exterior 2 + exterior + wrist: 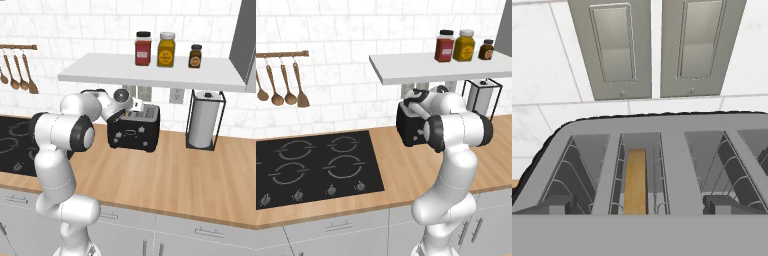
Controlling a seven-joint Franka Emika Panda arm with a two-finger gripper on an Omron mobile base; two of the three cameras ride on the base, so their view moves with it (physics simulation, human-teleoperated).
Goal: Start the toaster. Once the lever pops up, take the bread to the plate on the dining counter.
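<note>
Hovering low over the toaster [662, 150], the gripper [639, 206] shows its two dark tips at the bottom of the hand view, set wide apart to either side of one slot, holding nothing. Between them, down in that slot, stands the bread [635, 180], a brown slice seen edge-on at lower centre. Beyond the silver top, at the upper part of that view, sit two grey wall plates [657, 47] on white tile.

From the right base view the toaster [134, 131] stands at centre frame on the wood worktop [165, 175], under a white shelf [150, 75] with three jars [166, 49]; the hand is bent over its top left corner. A paper-towel stand [204, 120] is to its right. In the left base view the black hob [311, 167] fills the lower left and the toaster [408, 127] is partly behind the arm.

The step in hand looks like the taking of the bread: the jaws straddle the slice. I cannot make out the lever, nor whether it is up. Next calls for staying in place, then closing on the slice's flat faces. The plate and dining counter lie elsewhere.
</note>
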